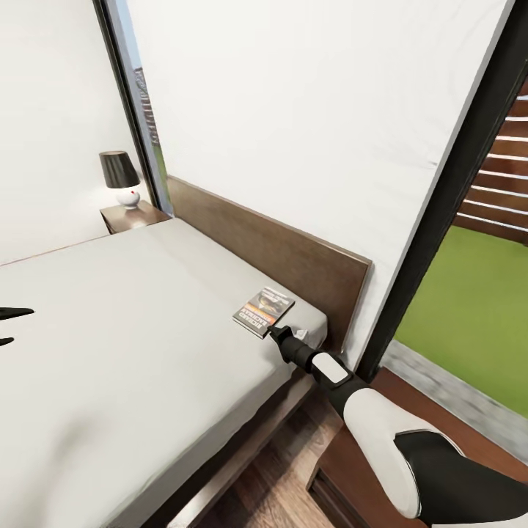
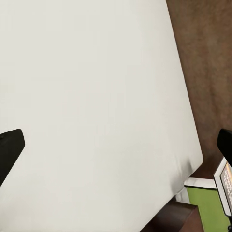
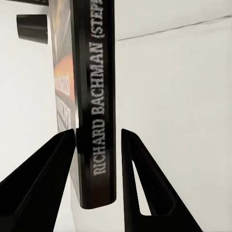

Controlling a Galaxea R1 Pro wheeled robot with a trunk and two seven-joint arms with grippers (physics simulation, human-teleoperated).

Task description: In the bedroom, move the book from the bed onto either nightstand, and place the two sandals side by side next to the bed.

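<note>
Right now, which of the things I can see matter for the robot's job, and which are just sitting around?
Part of the job:
book, between the right gripper fingers
bed, with the book at its corner
nightstand by the headboard
nearer nightstand beside the robot

Just there:
lamp on the far nightstand
window, lawn outside

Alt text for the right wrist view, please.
The right gripper has its two black fingers on either side of the book, spine facing the camera and lettered "RICHARD BACHMAN", above the light-grey mattress.
</note>
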